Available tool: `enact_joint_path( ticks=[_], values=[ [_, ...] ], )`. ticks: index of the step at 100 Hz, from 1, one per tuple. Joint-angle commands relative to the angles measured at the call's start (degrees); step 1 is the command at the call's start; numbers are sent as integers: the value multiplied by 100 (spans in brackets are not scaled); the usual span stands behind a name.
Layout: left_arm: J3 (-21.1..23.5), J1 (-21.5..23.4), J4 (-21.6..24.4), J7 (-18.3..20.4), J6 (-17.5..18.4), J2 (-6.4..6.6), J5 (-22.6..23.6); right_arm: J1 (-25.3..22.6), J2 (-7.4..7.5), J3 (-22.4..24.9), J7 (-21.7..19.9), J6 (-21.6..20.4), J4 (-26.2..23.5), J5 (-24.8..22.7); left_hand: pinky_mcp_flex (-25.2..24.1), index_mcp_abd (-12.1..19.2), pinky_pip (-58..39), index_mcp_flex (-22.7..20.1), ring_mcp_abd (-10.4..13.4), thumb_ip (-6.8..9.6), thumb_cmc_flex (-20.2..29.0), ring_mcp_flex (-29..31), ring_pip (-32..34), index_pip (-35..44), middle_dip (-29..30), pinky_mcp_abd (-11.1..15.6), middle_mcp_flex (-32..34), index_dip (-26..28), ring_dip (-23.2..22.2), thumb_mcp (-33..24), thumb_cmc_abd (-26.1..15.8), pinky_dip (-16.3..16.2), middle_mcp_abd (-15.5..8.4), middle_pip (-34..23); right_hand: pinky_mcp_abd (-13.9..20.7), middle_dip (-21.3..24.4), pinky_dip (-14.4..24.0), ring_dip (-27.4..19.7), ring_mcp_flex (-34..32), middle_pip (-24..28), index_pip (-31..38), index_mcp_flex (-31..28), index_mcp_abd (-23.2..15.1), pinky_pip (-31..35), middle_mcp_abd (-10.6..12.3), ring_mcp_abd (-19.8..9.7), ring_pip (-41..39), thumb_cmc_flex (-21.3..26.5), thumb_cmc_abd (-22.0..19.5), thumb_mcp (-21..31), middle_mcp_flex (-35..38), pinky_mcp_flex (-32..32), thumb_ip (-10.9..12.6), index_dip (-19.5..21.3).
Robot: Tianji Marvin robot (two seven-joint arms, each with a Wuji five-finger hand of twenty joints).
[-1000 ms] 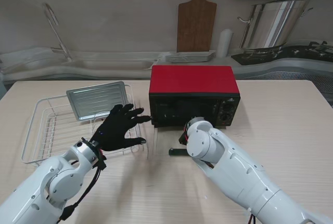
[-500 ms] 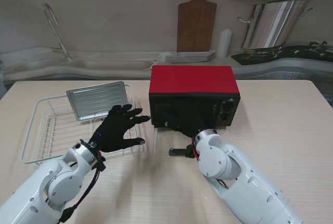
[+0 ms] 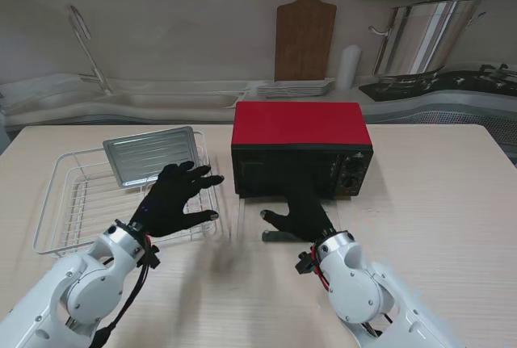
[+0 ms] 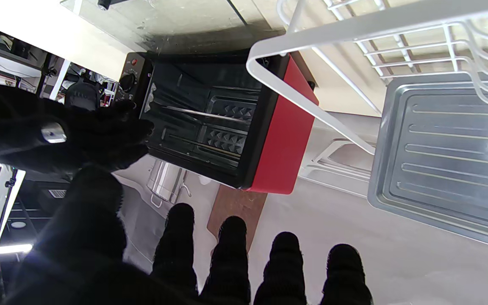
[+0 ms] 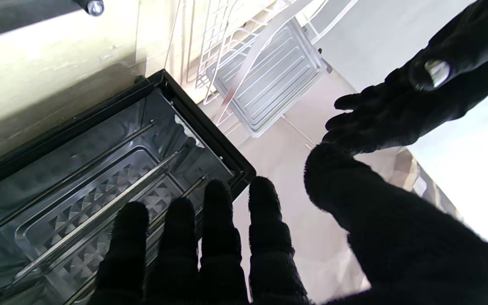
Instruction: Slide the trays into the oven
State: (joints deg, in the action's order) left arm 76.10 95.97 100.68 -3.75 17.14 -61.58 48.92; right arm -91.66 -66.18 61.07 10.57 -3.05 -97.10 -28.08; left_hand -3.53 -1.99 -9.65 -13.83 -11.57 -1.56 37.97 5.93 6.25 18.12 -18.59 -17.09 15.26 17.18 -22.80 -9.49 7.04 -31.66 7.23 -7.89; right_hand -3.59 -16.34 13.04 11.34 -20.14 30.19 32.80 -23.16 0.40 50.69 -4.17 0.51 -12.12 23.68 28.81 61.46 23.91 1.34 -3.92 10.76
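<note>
Tabletop: tray (long axis left-right) leans in rack.

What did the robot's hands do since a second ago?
The right hand pulled back from the oven toward me and now hovers open over the lowered door. The left hand stayed open above the rack. The tray and oven didn't move.

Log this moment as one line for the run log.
oven: door down | tray: on rack, not in oven | left hand: open, over rack | right hand: open, over door
</note>
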Motion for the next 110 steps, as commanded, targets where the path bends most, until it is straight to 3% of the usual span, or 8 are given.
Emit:
enact_joint_path(
  ticks=[1,10,26,56,84,110],
  values=[
    [59,74,126,122,-92,-34,-163,-144,11,-31,-14,-55,-14,-105,-19,-115,245,179,2,215,42,-15,-3,-65,32,41,-39,-52,53,141,-226,37,56,-89,295,-1,-111,-106,281,-129,42,230,-230,-198,338,-318,106,-67,-85,-42,-233,-169,205,31],
    [151,142,207,205,-190,-55,-414,-230,28,-5,17,-206,-10,-187,-24,-121,241,174,-17,223,73,-10,0,-61,27,40,-31,-50,52,127,-220,31,69,-110,388,20,-177,-126,462,-178,40,382,-329,-306,488,-416,149,-106,-113,-82,-420,-282,208,25],
    [370,251,303,171,-355,-78,-456,-308,60,24,30,-411,26,-343,12,-144,218,137,-33,230,96,26,11,-40,31,1,-13,-41,47,113,-204,13,79,-123,560,51,-290,-161,760,-235,17,634,-483,-480,656,-602,211,-276,-140,-221,-750,-456,195,-2],
    [1029,278,331,424,-675,-66,-491,-334,77,38,47,-589,118,-413,127,-140,164,159,-107,267,141,120,85,14,-8,-224,48,8,-17,75,-218,-27,80,-155,546,101,-406,-197,839,-282,0,731,-617,-601,645,-620,241,-538,-201,-484,-776,-505,153,-51],
    [1402,-451,-498,469,-665,-55,-683,-374,90,61,-24,-638,116,-366,304,-139,-1,248,-117,244,133,194,195,241,-112,-153,-93,140,-131,-425,98,-236,12,-252,582,106,-453,-208,828,-270,27,687,-549,-621,611,-640,240,-504,-212,-499,-742,-496,162,-69],
    [1202,-1532,-1597,623,-868,-10,-780,-383,110,75,-137,-620,55,-333,343,-149,-71,335,-125,196,83,173,256,326,-158,-139,-113,186,-183,-614,101,-345,18,-267,610,102,-472,-207,813,-252,35,657,-515,-613,596,-652,231,-487,-233,-503,-707,-476,160,-82]
  ],
)
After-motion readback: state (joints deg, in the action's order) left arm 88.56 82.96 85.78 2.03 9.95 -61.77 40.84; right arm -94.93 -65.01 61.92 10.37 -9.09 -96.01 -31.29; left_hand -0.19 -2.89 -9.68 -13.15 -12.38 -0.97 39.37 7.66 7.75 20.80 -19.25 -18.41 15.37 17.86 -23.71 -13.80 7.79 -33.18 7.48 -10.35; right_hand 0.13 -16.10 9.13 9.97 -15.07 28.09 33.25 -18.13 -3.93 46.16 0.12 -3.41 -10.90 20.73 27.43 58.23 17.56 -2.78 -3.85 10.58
